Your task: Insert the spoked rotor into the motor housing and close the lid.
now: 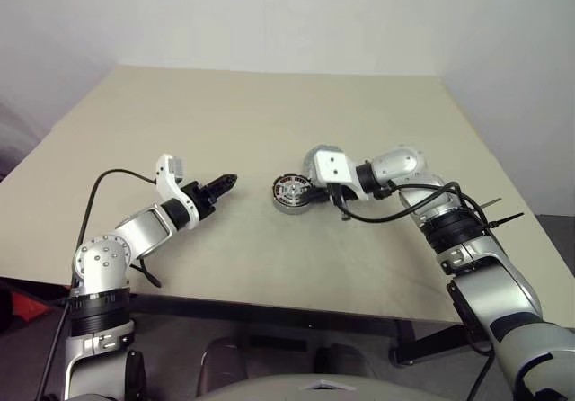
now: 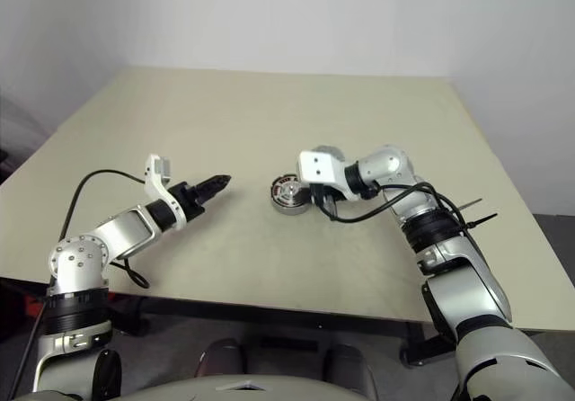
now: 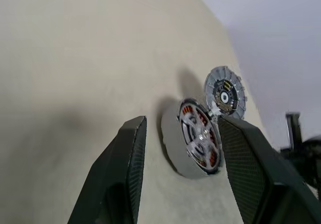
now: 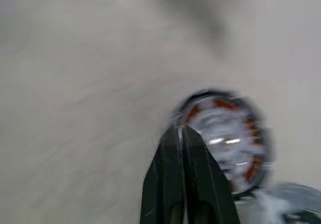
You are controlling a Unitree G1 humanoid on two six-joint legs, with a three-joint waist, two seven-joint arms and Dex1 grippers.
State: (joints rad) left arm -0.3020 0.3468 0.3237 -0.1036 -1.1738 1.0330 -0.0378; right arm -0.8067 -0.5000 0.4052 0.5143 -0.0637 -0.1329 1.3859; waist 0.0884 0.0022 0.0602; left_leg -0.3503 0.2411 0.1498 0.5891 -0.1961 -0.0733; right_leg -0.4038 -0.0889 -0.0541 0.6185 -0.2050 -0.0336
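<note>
Now: rotor (image 3: pixel 200 146) looks seated in the housing (image 1: pixel 290 192); copper coils show round a silvery spoked middle. By my judgement the lid is what is left.
Housing: lies flat near the middle of the table (image 1: pixel 269 113), open face up; round, so no long side to line up on.
Lid: I take the grey disc (image 3: pixel 224 92) for it. It stands tipped up on edge just past the housing, at the housing's 2 o'clock in the head view, by my right wrist. What props it up I cannot tell.
Right gripper (image 4: pixel 181 128): fingers pressed together, nothing between them; tips at the housing's rim, coming in from its 3 o'clock. Touching or just shy, I cannot say.
Left gripper (image 1: pixel 226 182): fingers spread, empty; aimed at the housing from its 9 o'clock, well apart.
Nearer arm: the right, for both housing and lid.
Next move, my guess: the right fingers must part before they can take the lid's edge and lay it flat.
</note>
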